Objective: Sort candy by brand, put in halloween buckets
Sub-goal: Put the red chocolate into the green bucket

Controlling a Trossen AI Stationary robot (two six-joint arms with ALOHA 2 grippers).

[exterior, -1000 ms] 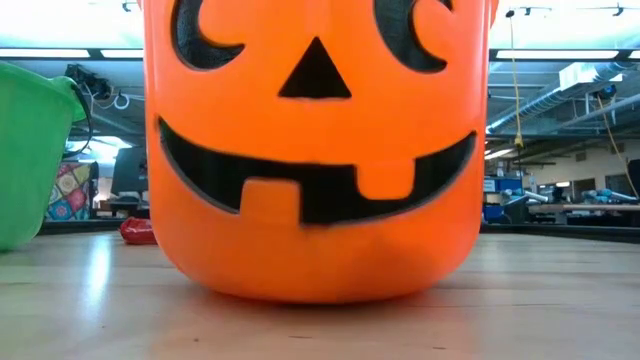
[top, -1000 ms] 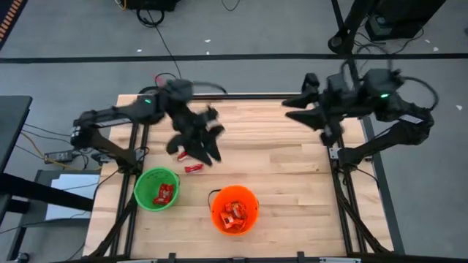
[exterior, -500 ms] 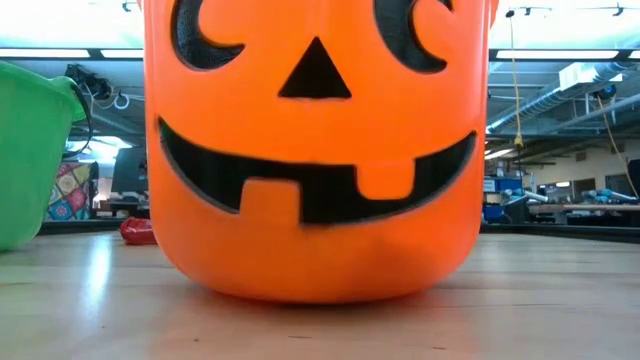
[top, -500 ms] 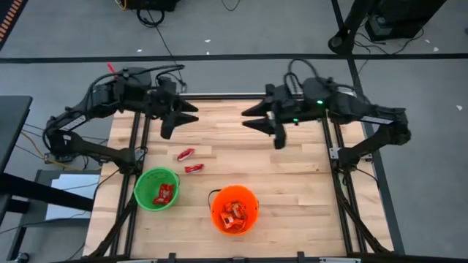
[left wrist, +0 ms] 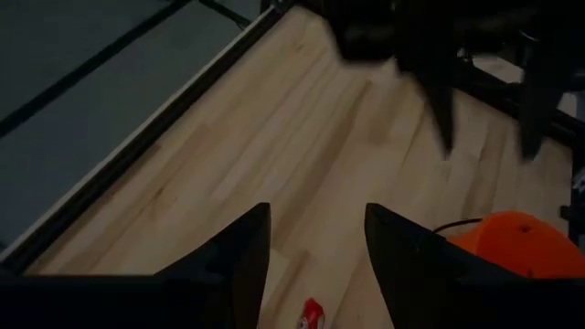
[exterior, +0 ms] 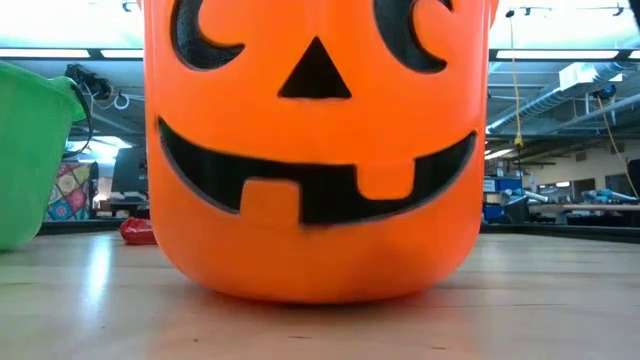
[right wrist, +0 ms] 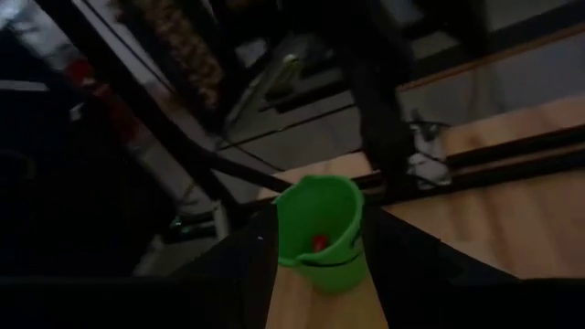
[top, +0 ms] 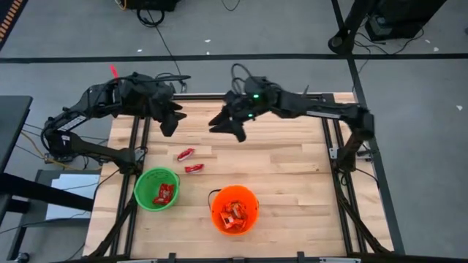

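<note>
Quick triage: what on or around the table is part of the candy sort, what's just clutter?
Job:
- green bucket, red candy inside
- orange bucket, candy inside
- two loose red candies on the table
- left pincer, open
- right pincer, open

Clutter:
- floor cables

Left claw (top: 170,119) and right claw (top: 228,126) hover apart, both open, empty.

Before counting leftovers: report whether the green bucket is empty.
Not empty. The high view shows red-wrapped candy lying inside the green bucket.
</note>
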